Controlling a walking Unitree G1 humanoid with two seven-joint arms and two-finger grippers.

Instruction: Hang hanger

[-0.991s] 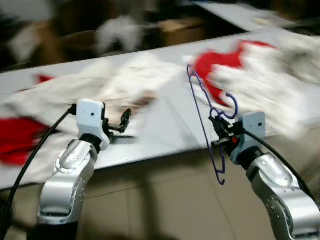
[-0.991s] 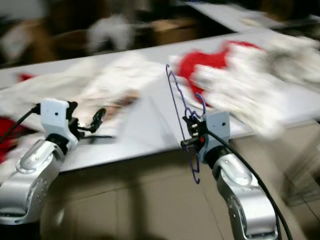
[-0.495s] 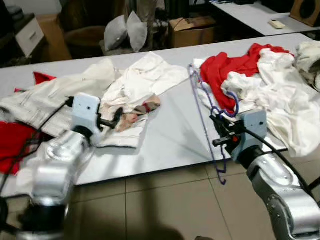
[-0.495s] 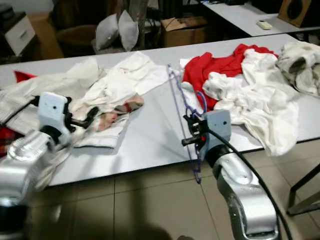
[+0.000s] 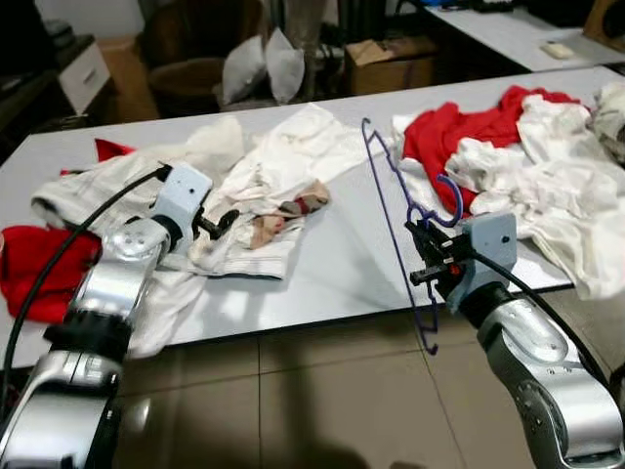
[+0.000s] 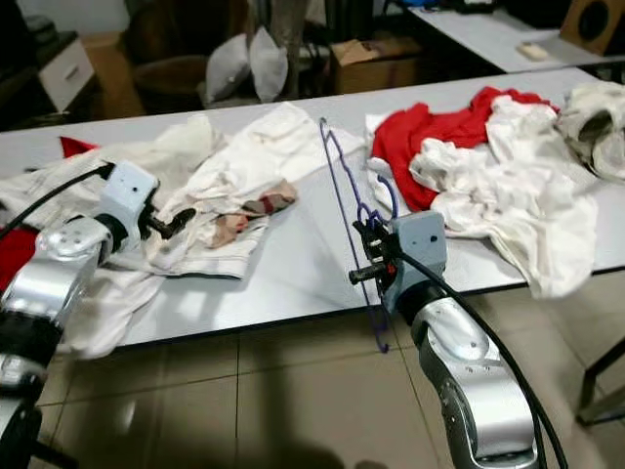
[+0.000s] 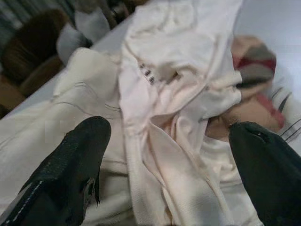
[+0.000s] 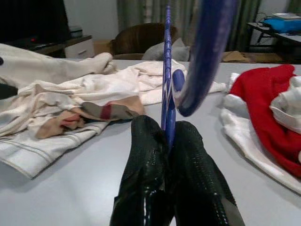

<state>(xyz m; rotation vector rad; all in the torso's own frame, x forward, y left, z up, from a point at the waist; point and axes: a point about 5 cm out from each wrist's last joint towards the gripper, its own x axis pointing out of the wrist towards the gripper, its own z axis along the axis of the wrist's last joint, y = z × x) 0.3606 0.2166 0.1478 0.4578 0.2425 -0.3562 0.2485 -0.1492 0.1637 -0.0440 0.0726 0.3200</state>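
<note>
A thin blue wire hanger (image 5: pixel 395 210) stands almost upright at the front edge of the grey table (image 5: pixel 337 264). My right gripper (image 5: pixel 422 256) is shut on its neck just below the hook; in the right wrist view the black fingers (image 8: pixel 148 155) pinch the blue wire (image 8: pixel 168 89). My left gripper (image 5: pixel 224 222) is open over a pile of cream and white clothes (image 5: pixel 259 186) on the table's left half. In the left wrist view its fingers (image 7: pixel 80 155) spread wide over the cream cloth (image 7: pixel 164 108), with nothing between them.
Red and white garments (image 5: pixel 508 147) are heaped on the table's right half, and a red cloth (image 5: pixel 34 264) lies at its left end. Tiled floor (image 5: pixel 293 391) lies before the table. Behind it stand pillows (image 5: pixel 264 63), a cardboard box (image 5: pixel 391 59) and another table (image 5: pixel 508 24).
The camera has steadied and shifted a little. My left arm has stretched forward over the cream clothes. The right gripper keeps its hold on the hanger in about the same place.
</note>
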